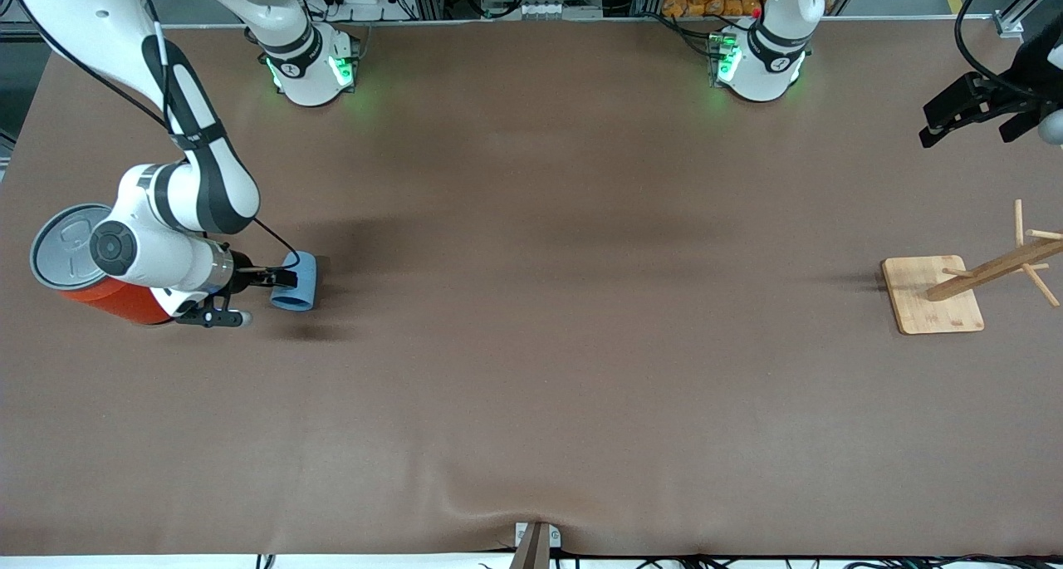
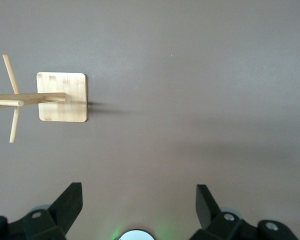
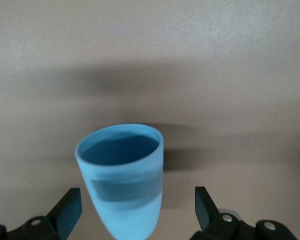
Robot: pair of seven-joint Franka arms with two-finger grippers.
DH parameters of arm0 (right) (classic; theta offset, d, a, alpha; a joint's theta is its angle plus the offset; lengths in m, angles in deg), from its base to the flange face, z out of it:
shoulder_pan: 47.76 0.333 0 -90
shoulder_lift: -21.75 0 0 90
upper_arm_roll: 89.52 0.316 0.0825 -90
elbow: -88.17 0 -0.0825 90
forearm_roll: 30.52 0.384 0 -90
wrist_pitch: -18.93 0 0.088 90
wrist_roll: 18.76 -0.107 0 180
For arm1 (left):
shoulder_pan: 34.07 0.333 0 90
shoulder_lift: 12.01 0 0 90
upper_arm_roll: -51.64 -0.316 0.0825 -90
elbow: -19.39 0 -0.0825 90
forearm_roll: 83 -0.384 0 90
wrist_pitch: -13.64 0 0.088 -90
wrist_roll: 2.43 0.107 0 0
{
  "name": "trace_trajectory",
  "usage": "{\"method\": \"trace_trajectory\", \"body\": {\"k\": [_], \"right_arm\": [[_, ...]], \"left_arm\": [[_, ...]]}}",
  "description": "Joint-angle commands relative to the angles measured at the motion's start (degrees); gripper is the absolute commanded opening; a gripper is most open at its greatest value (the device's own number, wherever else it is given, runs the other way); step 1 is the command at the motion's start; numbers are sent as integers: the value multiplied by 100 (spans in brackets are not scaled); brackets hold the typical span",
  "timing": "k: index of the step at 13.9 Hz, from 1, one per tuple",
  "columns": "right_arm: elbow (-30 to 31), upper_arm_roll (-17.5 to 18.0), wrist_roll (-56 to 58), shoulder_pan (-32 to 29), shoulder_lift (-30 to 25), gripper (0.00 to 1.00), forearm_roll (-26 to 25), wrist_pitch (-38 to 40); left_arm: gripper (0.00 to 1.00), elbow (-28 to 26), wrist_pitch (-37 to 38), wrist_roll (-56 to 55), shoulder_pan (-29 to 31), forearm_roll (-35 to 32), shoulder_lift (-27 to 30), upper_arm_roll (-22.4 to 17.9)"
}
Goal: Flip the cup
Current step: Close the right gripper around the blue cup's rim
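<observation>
The right gripper [image 1: 278,280] is at the right arm's end of the table, low over the brown table covering [image 1: 531,345], with its wrist pointing nearly straight down. Its two black fingers [image 3: 65,212] stand wide apart — the small light-blue tapered cup without a handle [image 1: 296,282] sits in the gap between them, and the right wrist view shows clear space between each finger and the cup wall. The fingers do not touch the cup. In that view the cup [image 3: 122,177] is seen with its open, wider rim showing and its body tilted; whether its base rests on the covering or is just above it cannot be told from these views. In the front view the cup is at the fingertips, touching or just beside them, with its shadow on the covering next to it.

Just beside the right wrist, on the side away from the cup, stands a large orange can with a grey lid [image 1: 71,257], partly hidden by the arm.

The left gripper [image 1: 976,112] waits raised over the left arm's end of the table. Its fingers [image 2: 65,207] are spread wide and hold nothing. On the covering near it stands a light wooden rack — a square base plate with a post and pegs [image 1: 934,295] — also visible in the left wrist view [image 2: 62,97].
</observation>
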Motion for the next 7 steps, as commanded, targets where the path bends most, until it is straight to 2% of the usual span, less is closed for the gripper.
{"method": "trace_trajectory", "body": {"k": [1, 7], "right_arm": [[72, 44, 51, -27, 134, 100, 86, -206], [72, 62, 51, 8, 372, 100, 253, -496]], "left_arm": [[100, 55, 52, 97, 49, 2, -5, 30], [100, 46, 60, 97, 49, 2, 4, 39]]}}
